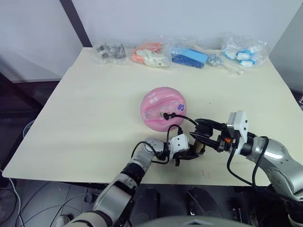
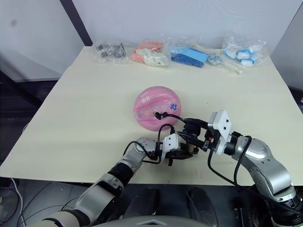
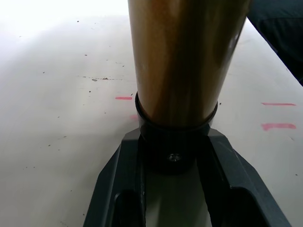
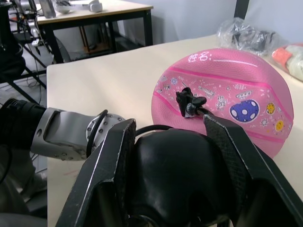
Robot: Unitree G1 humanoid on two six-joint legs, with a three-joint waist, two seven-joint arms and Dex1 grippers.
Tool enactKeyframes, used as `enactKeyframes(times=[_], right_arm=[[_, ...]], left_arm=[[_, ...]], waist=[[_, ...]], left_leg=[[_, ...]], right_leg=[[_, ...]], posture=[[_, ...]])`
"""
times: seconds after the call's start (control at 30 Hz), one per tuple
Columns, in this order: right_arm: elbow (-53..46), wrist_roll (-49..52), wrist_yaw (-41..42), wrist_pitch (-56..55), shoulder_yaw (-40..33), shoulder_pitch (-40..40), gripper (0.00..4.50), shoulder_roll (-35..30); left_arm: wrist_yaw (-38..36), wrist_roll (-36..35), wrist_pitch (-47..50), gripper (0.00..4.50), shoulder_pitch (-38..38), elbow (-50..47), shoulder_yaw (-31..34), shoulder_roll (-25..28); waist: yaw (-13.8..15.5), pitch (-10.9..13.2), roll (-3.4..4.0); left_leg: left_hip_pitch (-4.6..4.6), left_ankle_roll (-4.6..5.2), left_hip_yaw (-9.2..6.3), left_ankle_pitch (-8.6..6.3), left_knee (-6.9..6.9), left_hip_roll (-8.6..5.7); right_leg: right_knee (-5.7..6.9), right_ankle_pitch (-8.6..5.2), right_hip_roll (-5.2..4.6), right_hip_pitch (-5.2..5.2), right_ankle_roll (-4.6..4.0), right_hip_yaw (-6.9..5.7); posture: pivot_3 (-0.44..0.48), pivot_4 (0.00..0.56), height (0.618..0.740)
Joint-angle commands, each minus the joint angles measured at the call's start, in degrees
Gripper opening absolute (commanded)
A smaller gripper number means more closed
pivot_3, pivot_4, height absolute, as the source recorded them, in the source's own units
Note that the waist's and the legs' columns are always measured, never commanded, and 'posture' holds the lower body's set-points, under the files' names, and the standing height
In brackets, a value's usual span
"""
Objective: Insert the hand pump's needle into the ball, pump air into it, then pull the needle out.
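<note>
On the table [image 1: 85, 118], both tools pinch the hand pump [image 3: 182, 61] beside the ball [image 1: 162, 108].

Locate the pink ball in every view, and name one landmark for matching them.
Left eye view: the ball, table centre.
Right eye view: the ball, table centre.
Left wrist view: not in it.
Right wrist view: the ball, beyond the jaws.
Shared landmark: the black fitting on the ball.

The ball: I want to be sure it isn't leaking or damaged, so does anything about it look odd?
Nothing looks damaged. The ball sits round on the table, with the black needle fitting seated in it and the hose leading back to the pump, which both the left gripper and the right gripper hold.
</note>
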Motion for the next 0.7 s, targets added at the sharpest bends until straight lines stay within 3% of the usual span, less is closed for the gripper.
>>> enactKeyframes(times=[0.03, 0.23, 0.7], right_arm=[[2.8, -2.5, 1.5, 1.1, 3.6, 2.0, 1.85, 0.0], [-1.9, 3.5, 0.8, 5.2, -3.2, -2.4, 1.85, -2.0], [-7.4, 26.0, -0.5, 19.3, -20.5, -15.3, 1.85, -15.6]], left_arm=[[-0.2, 1.2, 1.3, 1.01, 1.4, 1.8, -1.2, 0.3], [-0.1, 1.3, 1.2, 1.01, 1.1, 2.2, -1.1, 0.2], [-0.1, 1.4, 0.7, 1.01, 1.3, 2.7, -1.1, 0.1]], waist=[[0.0, 0.0, -0.01], [0.0, 0.0, -0.01], [0.3, 0.1, 0.08]], left_leg=[[0.0, 0.0, 0.0, 0.0, 0.0, 0.0], [-0.01, 0.0, 0.0, 0.0, 0.0, 0.0], [-0.17, 0.0, -0.02, 0.0, 0.01, -0.04]], right_leg=[[0.0, 0.0, 0.0, 0.0, 0.0, 0.0], [0.0, 0.01, -0.01, 0.0, -0.02, 0.0], [-0.05, 0.12, -0.06, -0.07, -0.19, -0.04]], posture=[[0.0, 0.15, 0.736], [0.0, 0.15, 0.736], [0.0, 0.15, 0.736]])
